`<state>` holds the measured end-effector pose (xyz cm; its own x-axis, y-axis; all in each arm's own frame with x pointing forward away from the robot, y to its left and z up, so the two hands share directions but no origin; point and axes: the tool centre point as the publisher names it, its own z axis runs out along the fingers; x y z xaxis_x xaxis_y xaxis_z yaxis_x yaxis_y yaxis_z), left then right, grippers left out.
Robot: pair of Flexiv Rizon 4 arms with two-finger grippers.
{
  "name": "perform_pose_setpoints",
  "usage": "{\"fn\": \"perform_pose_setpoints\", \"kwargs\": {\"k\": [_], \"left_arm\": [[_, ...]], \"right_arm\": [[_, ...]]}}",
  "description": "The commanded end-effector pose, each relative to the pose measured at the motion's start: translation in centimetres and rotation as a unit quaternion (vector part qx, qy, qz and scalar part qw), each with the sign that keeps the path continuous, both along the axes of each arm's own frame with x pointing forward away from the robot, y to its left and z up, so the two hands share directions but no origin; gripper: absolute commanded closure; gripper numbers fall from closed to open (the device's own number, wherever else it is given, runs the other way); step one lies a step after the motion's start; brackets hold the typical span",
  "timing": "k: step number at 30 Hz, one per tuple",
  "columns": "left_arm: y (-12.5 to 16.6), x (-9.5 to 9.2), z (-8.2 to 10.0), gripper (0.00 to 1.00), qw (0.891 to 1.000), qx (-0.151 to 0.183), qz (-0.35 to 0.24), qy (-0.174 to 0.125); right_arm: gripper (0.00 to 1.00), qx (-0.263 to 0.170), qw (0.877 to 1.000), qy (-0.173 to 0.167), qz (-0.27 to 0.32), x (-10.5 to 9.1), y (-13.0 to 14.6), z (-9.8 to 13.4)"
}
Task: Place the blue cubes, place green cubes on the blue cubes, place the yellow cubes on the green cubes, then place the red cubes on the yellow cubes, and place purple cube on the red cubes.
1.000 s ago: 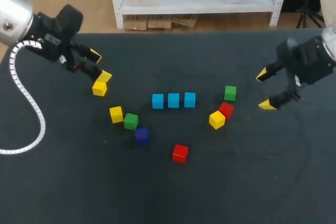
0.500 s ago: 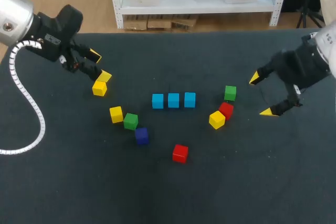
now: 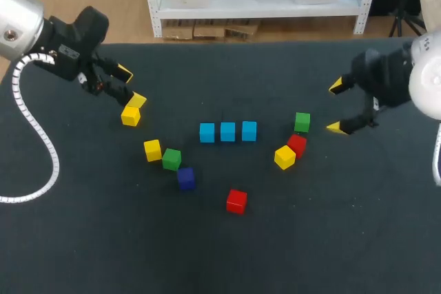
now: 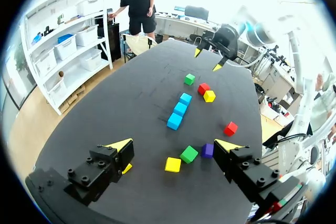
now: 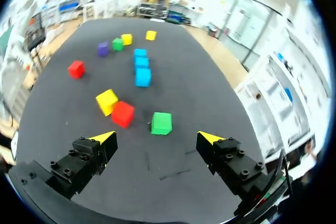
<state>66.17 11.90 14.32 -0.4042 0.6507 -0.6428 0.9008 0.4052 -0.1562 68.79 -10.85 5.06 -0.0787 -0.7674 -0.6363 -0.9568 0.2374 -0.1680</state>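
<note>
Three blue cubes (image 3: 227,131) lie in a row at mid-table. To their right sit a green cube (image 3: 302,122), a red cube (image 3: 296,144) and a yellow cube (image 3: 284,157). My right gripper (image 3: 335,107) hangs open just right of that green cube (image 5: 161,123), which lies ahead of its fingers. On the left are a yellow cube (image 3: 152,149), a green cube (image 3: 171,159) and a purple cube (image 3: 185,177). A lone red cube (image 3: 236,201) sits nearer the front. My left gripper (image 3: 131,86) is open beside another yellow cube (image 3: 130,116).
The dark table (image 3: 344,225) has bare surface along its front and at the right. In the left wrist view the left gripper (image 4: 175,145) frames the near yellow cube (image 4: 172,164), and the right gripper (image 4: 207,59) shows beyond the blue row (image 4: 180,109).
My right gripper has moved toward the far edge and slightly left, closer to the right green cube. The left arm and all cubes have stayed put.
</note>
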Motion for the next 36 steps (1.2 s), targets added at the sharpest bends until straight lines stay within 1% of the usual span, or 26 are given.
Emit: {"fn": "perform_pose_setpoints", "kwargs": {"k": [1, 3, 9, 16, 23, 31, 32, 33, 34, 35, 36], "left_arm": [[0.1, -0.1, -0.1, 0.00, 1.000, -0.002, 0.000, -0.002], [0.1, -0.1, -0.1, 0.00, 1.000, -0.002, 0.000, -0.002], [0.1, -0.1, -0.1, 0.00, 1.000, -0.002, 0.000, -0.002], [0.1, -0.1, -0.1, 0.00, 1.000, -0.002, 0.000, -0.002], [0.1, -0.1, -0.1, 0.00, 1.000, -0.002, 0.000, -0.002], [0.1, -0.1, -0.1, 0.00, 1.000, -0.002, 0.000, -0.002], [0.1, -0.1, -0.1, 0.00, 1.000, -0.002, 0.000, -0.002], [0.1, -0.1, -0.1, 0.00, 1.000, -0.002, 0.000, -0.002], [0.1, -0.1, -0.1, 0.00, 1.000, -0.002, 0.000, -0.002], [0.1, -0.1, -0.1, 0.00, 1.000, -0.002, 0.000, -0.002], [0.1, -0.1, -0.1, 0.00, 1.000, -0.002, 0.000, -0.002]], "right_arm": [[0.00, 0.034, 0.999, 0.012, -0.013, 1.8, 1.0, -2.2], [0.00, 0.038, 0.999, 0.020, -0.015, 2.4, 1.5, -2.7], [0.00, 0.042, 0.999, 0.029, -0.009, 3.5, 3.0, -4.1], [0.00, 0.042, 0.998, 0.033, -0.013, 4.2, 3.5, -5.1], [0.00, 0.046, 0.998, 0.035, -0.025, 4.3, 3.4, -5.6], [0.00, 0.045, 0.998, 0.043, -0.022, 3.7, 3.5, -6.3], [0.02, 0.045, 0.998, 0.043, -0.021, 3.7, 3.6, -6.4], [0.18, 0.045, 0.998, 0.044, -0.020, 3.6, 3.6, -6.4], [0.51, 0.046, 0.998, 0.045, -0.019, 3.6, 3.7, -6.5], [0.57, 0.046, 0.998, 0.046, -0.018, 3.6, 3.7, -6.5], [0.58, 0.046, 0.998, 0.046, -0.017, 3.5, 3.8, -6.5]]}}
